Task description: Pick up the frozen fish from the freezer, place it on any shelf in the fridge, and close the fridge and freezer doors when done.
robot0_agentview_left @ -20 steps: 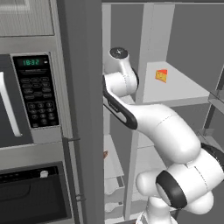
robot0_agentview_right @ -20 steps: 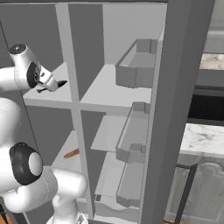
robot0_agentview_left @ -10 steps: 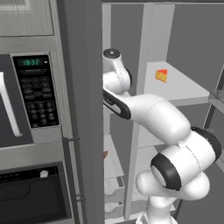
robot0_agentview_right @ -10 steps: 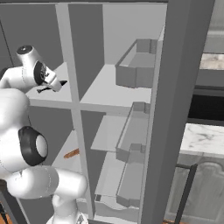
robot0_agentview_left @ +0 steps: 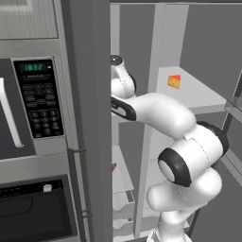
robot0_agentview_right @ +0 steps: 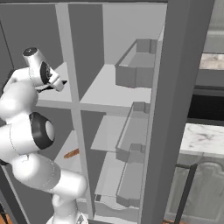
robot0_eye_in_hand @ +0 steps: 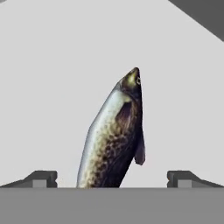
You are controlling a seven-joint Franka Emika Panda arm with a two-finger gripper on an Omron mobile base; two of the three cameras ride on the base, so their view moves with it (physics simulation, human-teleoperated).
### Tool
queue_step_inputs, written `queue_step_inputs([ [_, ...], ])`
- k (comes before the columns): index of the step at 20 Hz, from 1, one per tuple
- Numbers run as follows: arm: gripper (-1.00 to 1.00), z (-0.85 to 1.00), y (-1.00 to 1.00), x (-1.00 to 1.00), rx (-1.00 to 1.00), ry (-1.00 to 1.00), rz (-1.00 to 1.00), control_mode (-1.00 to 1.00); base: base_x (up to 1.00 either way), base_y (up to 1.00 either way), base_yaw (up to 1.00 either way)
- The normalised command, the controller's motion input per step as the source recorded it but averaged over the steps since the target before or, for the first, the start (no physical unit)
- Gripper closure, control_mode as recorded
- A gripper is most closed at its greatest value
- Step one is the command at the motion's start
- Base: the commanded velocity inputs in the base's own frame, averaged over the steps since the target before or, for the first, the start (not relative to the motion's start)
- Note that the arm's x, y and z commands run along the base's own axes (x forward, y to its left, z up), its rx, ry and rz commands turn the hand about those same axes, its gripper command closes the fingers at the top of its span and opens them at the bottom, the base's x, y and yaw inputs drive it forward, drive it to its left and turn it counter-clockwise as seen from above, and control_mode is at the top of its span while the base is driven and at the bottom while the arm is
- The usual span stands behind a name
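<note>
- In the hand view the gripper (robot0_eye_in_hand: 112, 178) stands wide: its two dark fingertips (robot0_eye_in_hand: 41, 178) sit at the lower left and lower right of the frame, well apart, with nothing clamped between them.
- The frozen fish (robot0_eye_in_hand: 114, 135) lies between those tips in the middle of the hand view, its head toward the upper centre of the frame and its body running down to the bottom edge, on a flat white freezer shelf (robot0_eye_in_hand: 52, 65). Whether the tips touch it cannot be told.
- In the left base view the white arm (robot0_agentview_left: 165, 118) rises from the lower right and reaches to centre left, into the freezer (robot0_agentview_left: 124, 170).
- Lower in that column, left of centre, an orange-brown stick (robot0_agentview_right: 71, 153) lies on a white shelf in the right base view.
- Further back, at upper right of the left base view, a cheese wedge (robot0_agentview_left: 174, 82) sits on the fridge's shelf (robot0_agentview_left: 198, 97).
</note>
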Motion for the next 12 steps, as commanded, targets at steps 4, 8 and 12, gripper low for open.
queue_step_inputs([
  [4, -1.00, -0.17, 0.19, 0.45, -0.01, 0.04, -0.06, -1.00, 0.00, 0.00, 0.00],
  [8, -1.00, -0.26, 0.24, 0.48, -0.02, 0.07, -0.06, -1.00, 0.00, 0.00, 0.00],
  [12, 1.00, -0.65, 0.09, 0.21, -0.07, 0.09, -0.06, -1.00, 0.00, 0.00, 0.00],
])
